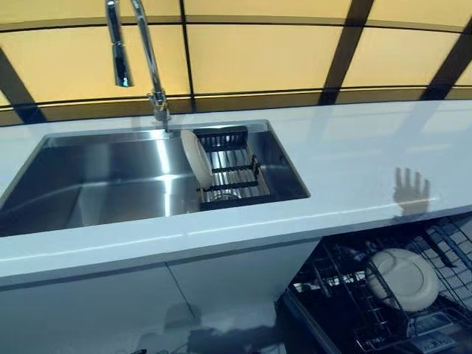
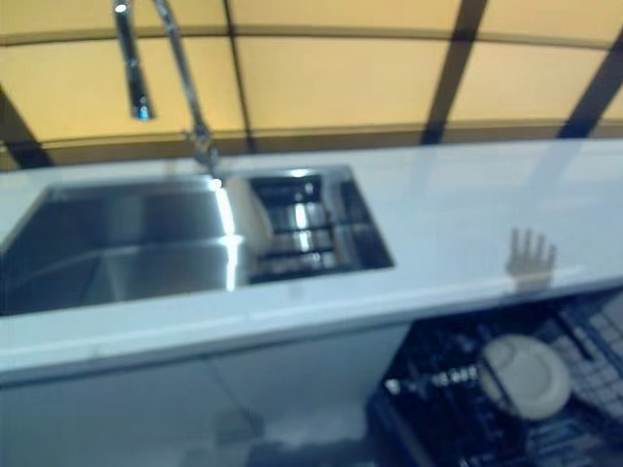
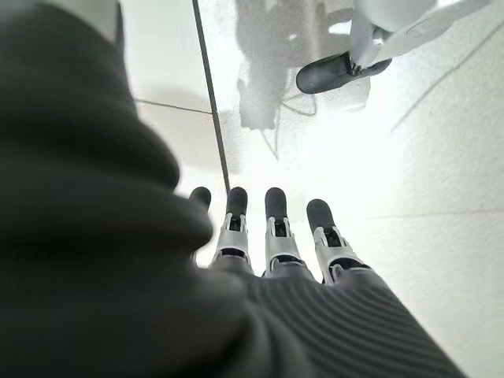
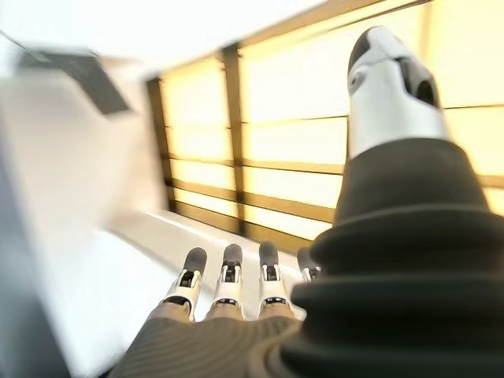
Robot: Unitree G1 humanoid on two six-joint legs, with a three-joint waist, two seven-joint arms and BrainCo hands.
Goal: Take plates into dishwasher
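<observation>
A white plate (image 1: 196, 158) stands on edge in a black drying rack (image 1: 234, 175) at the right end of the steel sink (image 1: 96, 184). Another white plate (image 1: 404, 279) leans in the pulled-out dishwasher rack (image 1: 335, 291) below the counter at the lower right. Neither hand shows in the eye views. In the left wrist view my left hand (image 3: 277, 216) is open, its straight fingers over the pale floor and holding nothing. My right hand (image 4: 228, 279) is open too, fingers straight, with the white counter and yellow wall past them.
A tall chrome faucet (image 1: 147, 59) rises behind the sink. The white counter (image 1: 354, 155) runs right of the sink, above the dishwasher. White cabinet doors (image 1: 147, 302) sit under the sink. A yellow panelled wall (image 1: 258, 51) backs the counter.
</observation>
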